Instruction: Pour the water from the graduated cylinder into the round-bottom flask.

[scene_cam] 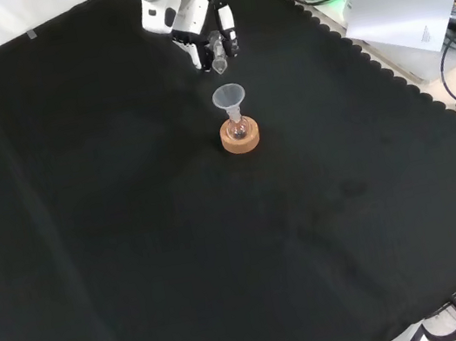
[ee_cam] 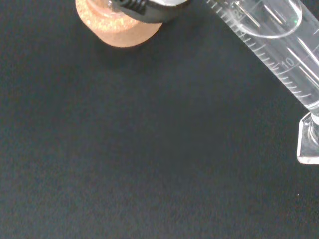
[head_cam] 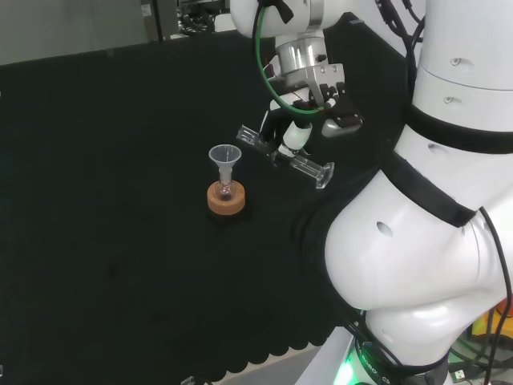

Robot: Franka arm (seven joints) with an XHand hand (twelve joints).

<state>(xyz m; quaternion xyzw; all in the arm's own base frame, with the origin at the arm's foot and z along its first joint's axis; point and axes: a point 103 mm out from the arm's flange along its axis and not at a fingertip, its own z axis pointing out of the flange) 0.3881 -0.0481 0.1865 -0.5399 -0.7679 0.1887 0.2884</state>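
1. The hand [head_cam: 309, 108] has its fingers curled round the middle of the cylinder [head_cam: 286, 156], holding it clear of the cloth [head_cam: 120, 241] and tipped nearly flat, in the head view with its mouth to the left and its foot to the right.
2. The flask [head_cam: 227, 192] sits in a cork ring [head_cam: 226, 201] about mid-cloth, nearer the edge where the arm stands. A funnel [head_cam: 225, 157] stands in its neck.
3. In the head view the mouth hangs just right of the funnel's rim and a little above it, not yet over the bowl.
4. To pour well, I judge the mouth should first come over the funnel's middle, then tip slowly. The funnel is small and only rests in the neck, so a knock could upset it.
5. Keep the lip close above the bowl so the stream does not miss onto the cloth.
6. Hard to tell: how much water the cylinder holds. The wrist view shows its scale marks but no sure water line.
7. The flask's bulb is mostly sunk in the ring, and whether anything is in it cannot be made out.
8. In the front view the hand covers most of the cylinder.
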